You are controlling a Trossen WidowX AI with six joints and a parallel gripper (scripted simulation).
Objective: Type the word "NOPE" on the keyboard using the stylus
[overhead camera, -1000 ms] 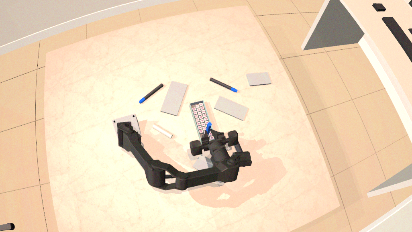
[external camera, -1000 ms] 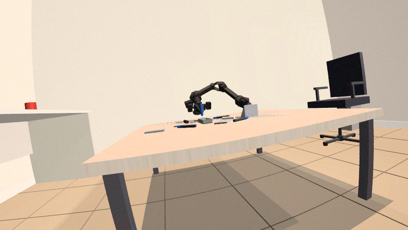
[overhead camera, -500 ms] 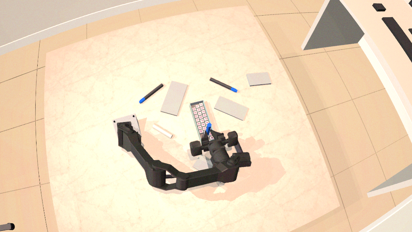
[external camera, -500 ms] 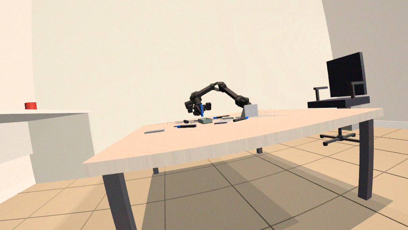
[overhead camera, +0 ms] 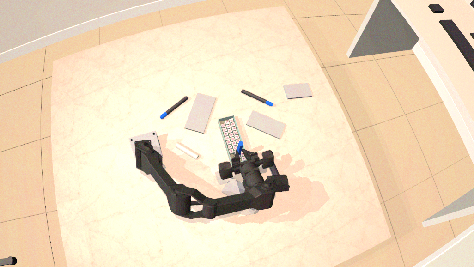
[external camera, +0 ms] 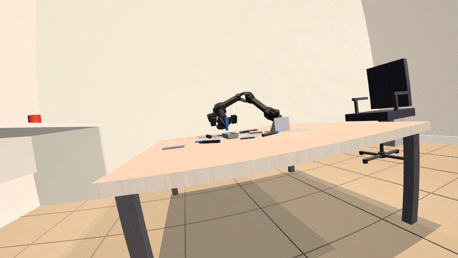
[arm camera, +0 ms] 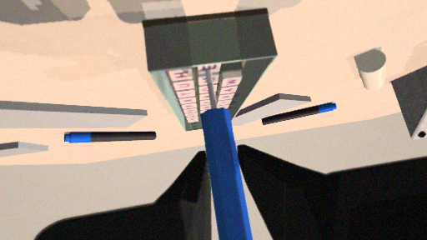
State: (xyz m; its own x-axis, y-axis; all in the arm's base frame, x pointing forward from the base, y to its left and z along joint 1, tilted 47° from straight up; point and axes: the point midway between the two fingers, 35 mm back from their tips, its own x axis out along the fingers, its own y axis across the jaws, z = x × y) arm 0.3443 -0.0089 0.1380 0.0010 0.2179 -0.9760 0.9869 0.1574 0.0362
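My gripper [overhead camera: 240,153] [arm camera: 222,155] is shut on the blue stylus [overhead camera: 240,147] [external camera: 226,123] [arm camera: 226,171]. It holds the stylus above the keyboard with its thin grey tip pointing down. The keyboard [overhead camera: 226,118] [external camera: 230,136] [arm camera: 208,42] is a long, green-grey, walled box with rows of white keys and purple-pink letters. In the wrist view the tip ends at the E key [arm camera: 213,67], in the middle row at the near end. It looks to be on or just over that key; whether the key is down I cannot tell. The arm hides some keys in the top view.
Black pens with blue ends [overhead camera: 173,107] [overhead camera: 257,97] and flat grey slabs [overhead camera: 200,112] [overhead camera: 266,124] [overhead camera: 297,90] lie around the keyboard. A white cylinder [overhead camera: 186,150] [arm camera: 373,75] lies toward the arm's base. A grey angular block [overhead camera: 233,187] is partly under the arm.
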